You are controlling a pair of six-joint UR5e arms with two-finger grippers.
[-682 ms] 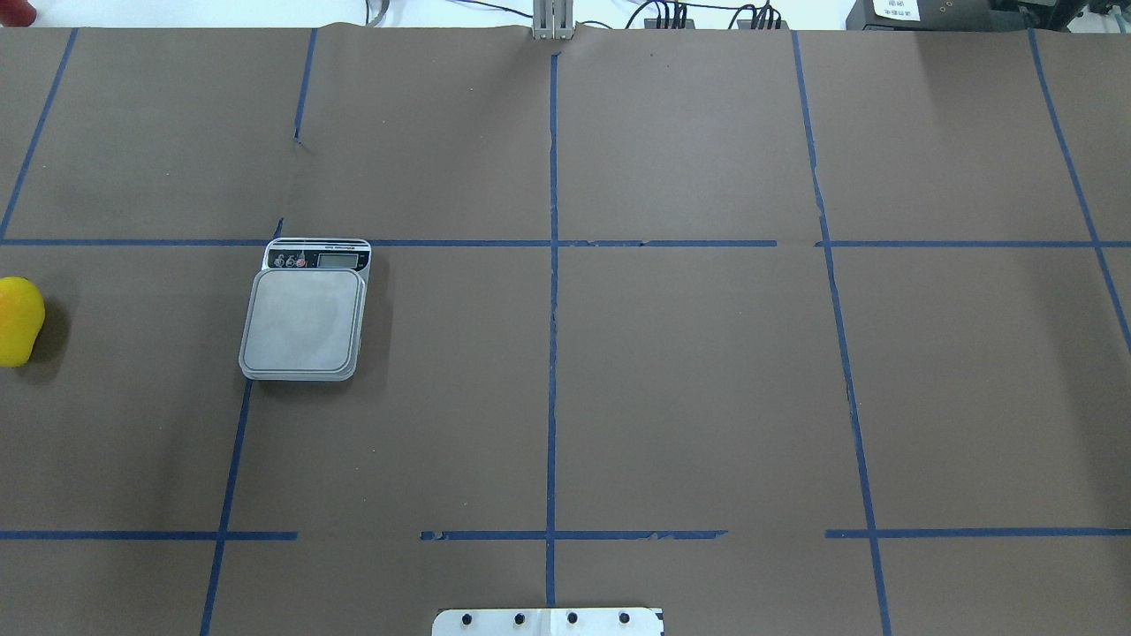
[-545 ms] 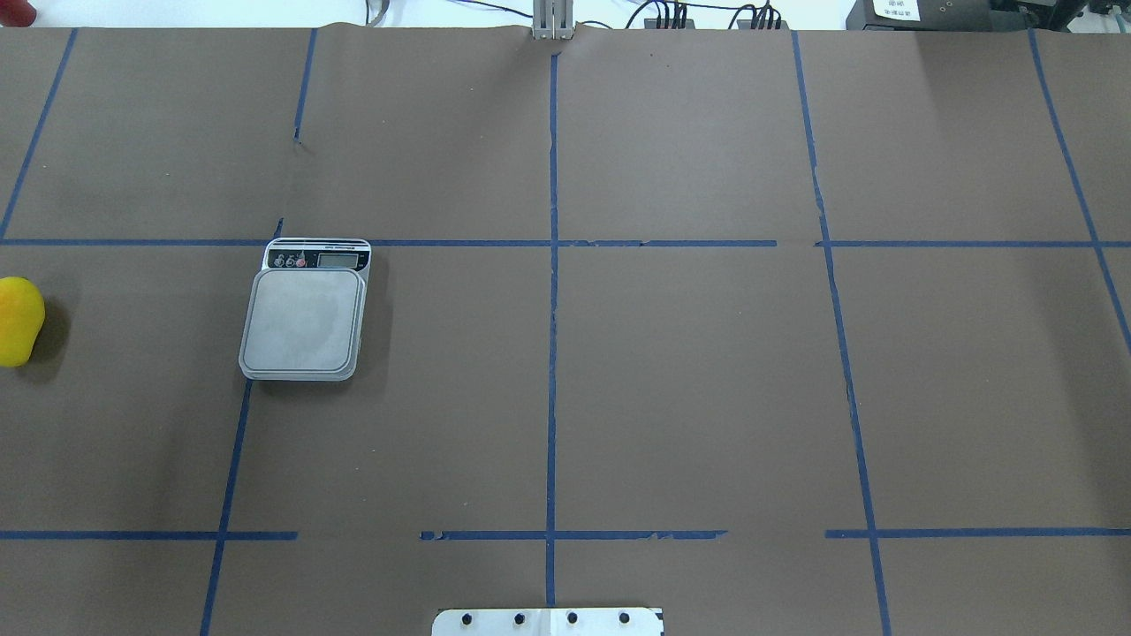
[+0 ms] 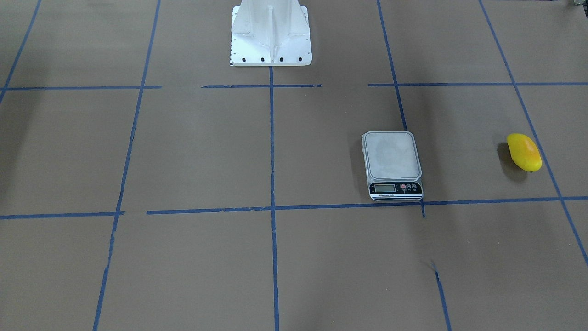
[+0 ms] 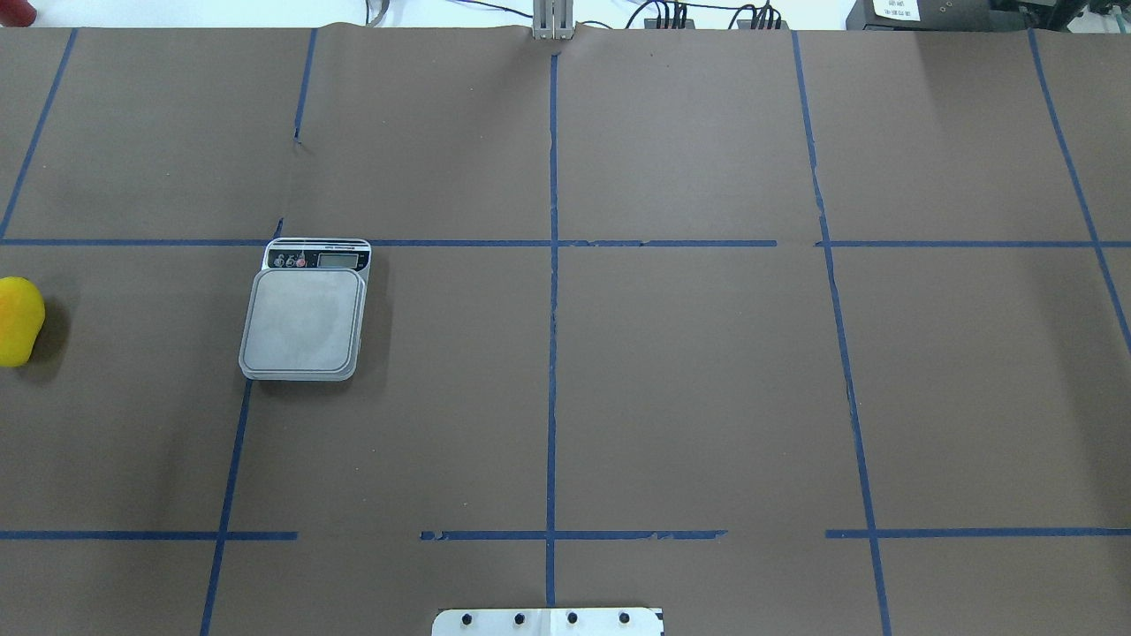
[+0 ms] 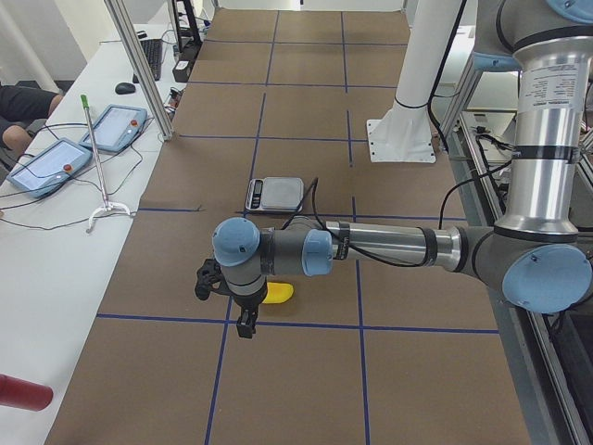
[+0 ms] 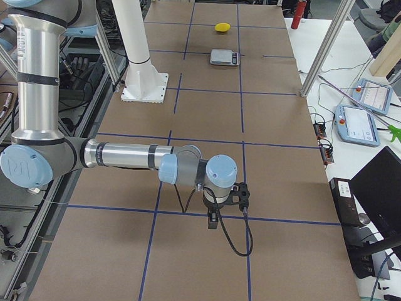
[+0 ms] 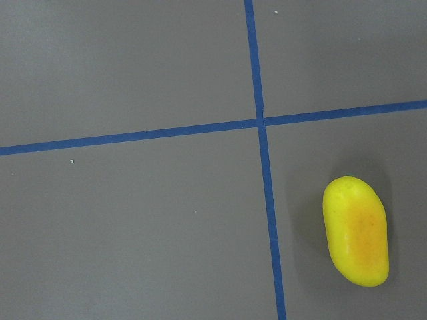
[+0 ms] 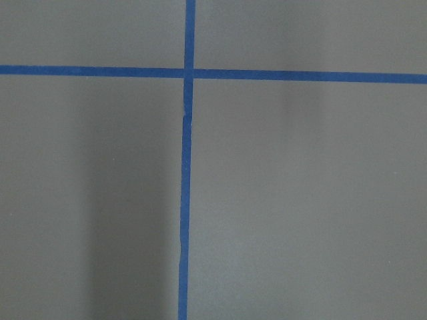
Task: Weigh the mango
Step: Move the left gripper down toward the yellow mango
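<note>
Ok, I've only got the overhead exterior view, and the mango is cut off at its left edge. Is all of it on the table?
Observer: Yes. The front-facing view shows the whole mango lying on the table, touching nothing.
Operator: I see no arms. Where's the left one?
Observer: The exterior left view shows the left claw hanging above the table, close by the mango; open or shut, I cannot tell.
Operator: Does its wrist camera catch the fruit?
Observer: Yes, whole, in the lower right corner, orange blush up.
</note>
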